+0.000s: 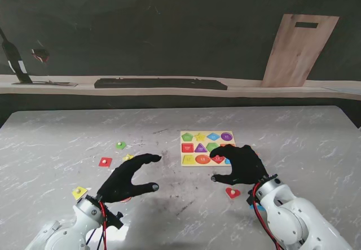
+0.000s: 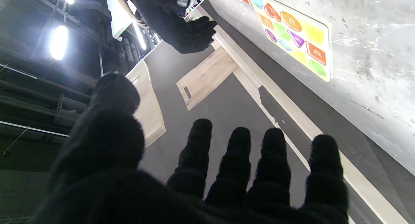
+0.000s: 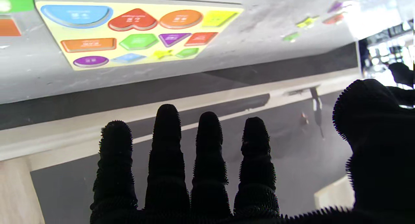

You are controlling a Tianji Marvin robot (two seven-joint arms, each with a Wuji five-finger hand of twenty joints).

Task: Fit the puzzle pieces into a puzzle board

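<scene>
Stand view: my left hand (image 1: 127, 180) and right hand (image 1: 241, 164), fingers spread and empty, hover over the table (image 1: 56, 143). One puzzle board (image 1: 205, 148) lies centre-right, its near corner hidden by the right hand; several loose pieces lie outside it.

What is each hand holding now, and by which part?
Nothing. The left hand and the right hand are both open, fingers apart, above the table; no piece is between the fingers.
</scene>
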